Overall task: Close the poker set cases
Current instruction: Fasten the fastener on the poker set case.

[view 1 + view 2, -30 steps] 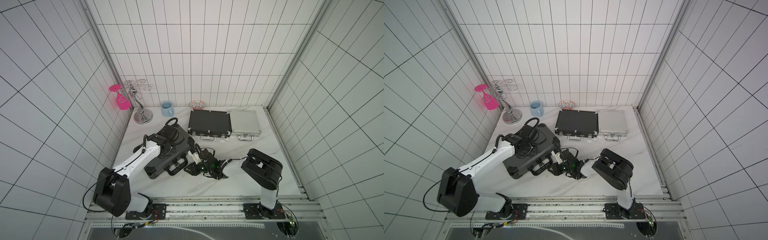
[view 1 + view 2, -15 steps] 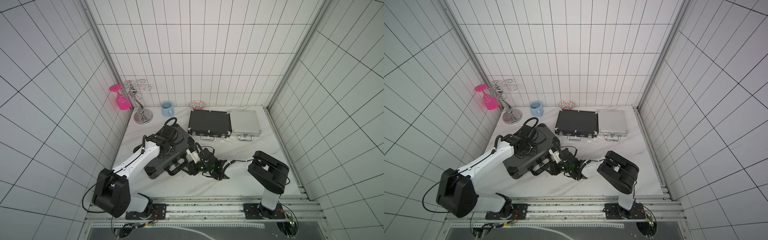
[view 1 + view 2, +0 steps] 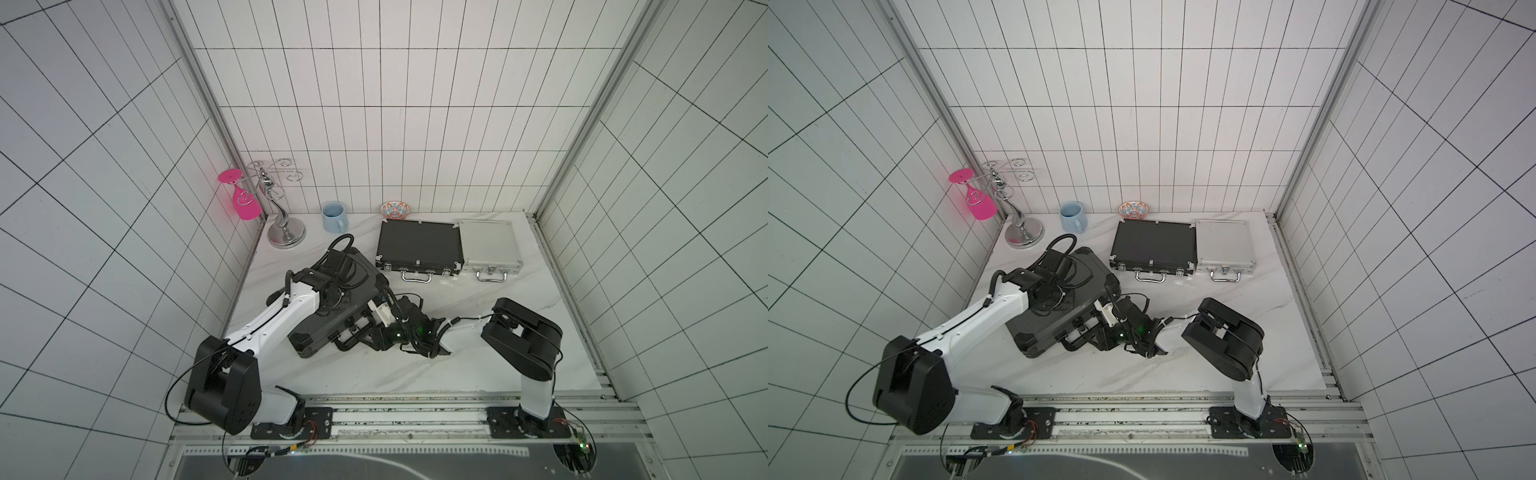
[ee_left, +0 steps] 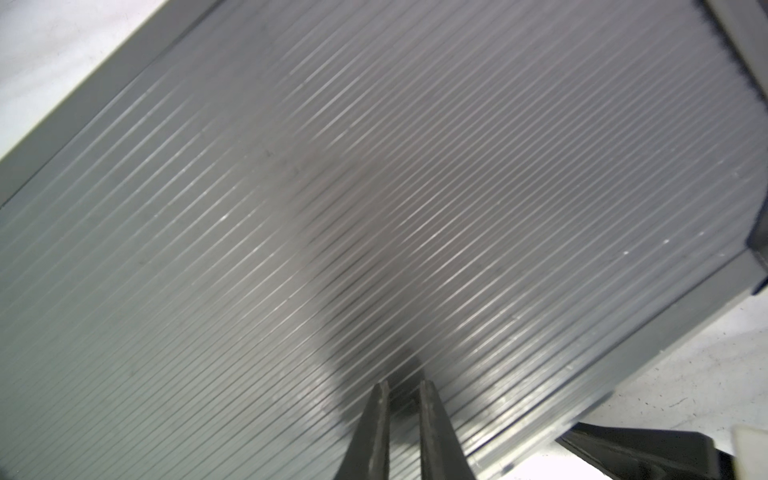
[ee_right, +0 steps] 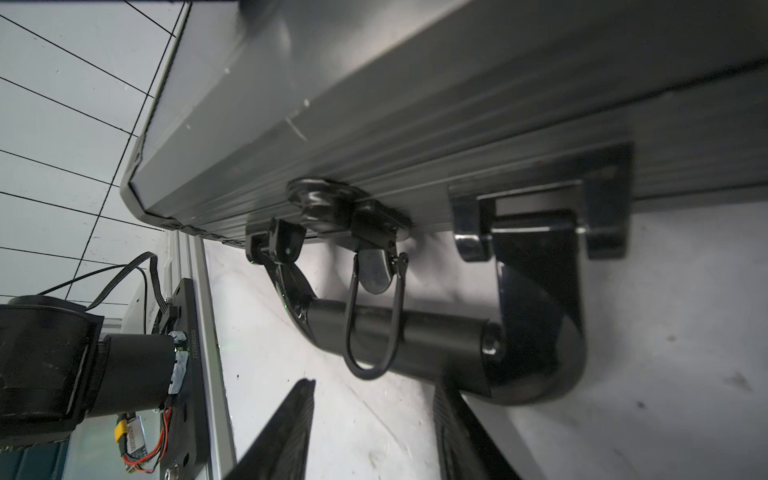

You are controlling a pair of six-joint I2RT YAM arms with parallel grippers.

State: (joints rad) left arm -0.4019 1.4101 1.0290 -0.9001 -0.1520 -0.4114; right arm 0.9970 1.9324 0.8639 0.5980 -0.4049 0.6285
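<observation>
Right gripper is now spread wider than a second ago, nothing held, with the big ribbed case's loose latch just ahead between its tips and the lid pressed under the narrow-pinched left gripper, so latching is probably what's left.

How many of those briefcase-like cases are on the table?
3. The large ribbed black case lies left of centre; the black case with silver trim and the small silver case sit side by side at the back. None seems hidden.
</observation>
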